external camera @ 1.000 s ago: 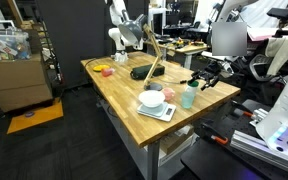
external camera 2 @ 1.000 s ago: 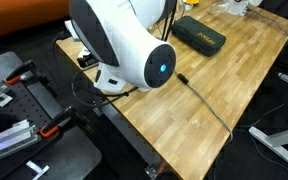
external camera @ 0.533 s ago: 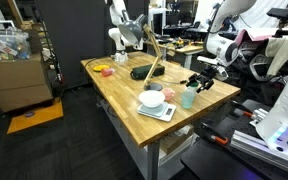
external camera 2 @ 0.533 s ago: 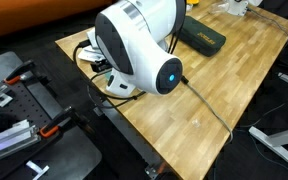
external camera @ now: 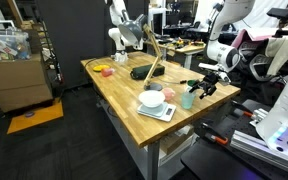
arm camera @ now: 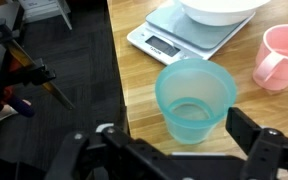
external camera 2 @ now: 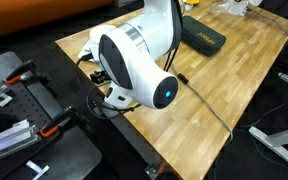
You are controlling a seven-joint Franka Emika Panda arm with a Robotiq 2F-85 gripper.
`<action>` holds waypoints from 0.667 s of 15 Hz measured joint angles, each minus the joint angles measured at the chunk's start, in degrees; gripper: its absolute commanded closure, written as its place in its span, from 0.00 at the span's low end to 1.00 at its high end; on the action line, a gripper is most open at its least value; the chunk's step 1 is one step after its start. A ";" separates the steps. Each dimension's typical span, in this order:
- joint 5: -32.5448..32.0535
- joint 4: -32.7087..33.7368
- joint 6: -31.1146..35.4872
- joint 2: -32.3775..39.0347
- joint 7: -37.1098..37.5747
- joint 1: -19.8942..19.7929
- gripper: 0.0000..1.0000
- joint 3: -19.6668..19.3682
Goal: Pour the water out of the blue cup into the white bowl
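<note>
Wrist view puts the blue cup (arm camera: 196,100) just beyond the two jaws of the gripper (arm camera: 174,138), which stand wide apart, touching nothing, so the hand is open and empty. The cup stands upright near the table (arm camera: 139,95) edge, and a little water seems to show at its bottom.

The step in hand looks like the grasp. To do it well, the jaws should probably close squarely across the cup's body, about mid-height, so the thin plastic wall does not buckle or slip. The lift should stay level until the cup's lip is over the white bowl (arm camera: 224,8), and the tilt should be slow.

From the cup, the bowl lies at 12 to 1 o'clock, resting on a white kitchen scale (arm camera: 179,40). A pink mug (arm camera: 282,55) stands at 2 o'clock, just beside the scale. It is the likeliest thing to be knocked if the cup swings wide, so a path over the scale's near edge seems safer.

In an exterior view the cup (external camera: 188,97) sits by the table's near right edge, with the bowl (external camera: 152,98) to its 9 o'clock. In an exterior view a black case (external camera 2: 202,33) and a cable (external camera 2: 209,105) lie well apart from the work.
</note>
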 measured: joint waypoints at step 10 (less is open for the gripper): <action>0.19 5.46 0.00 3.74 4.39 1.26 0.00 2.68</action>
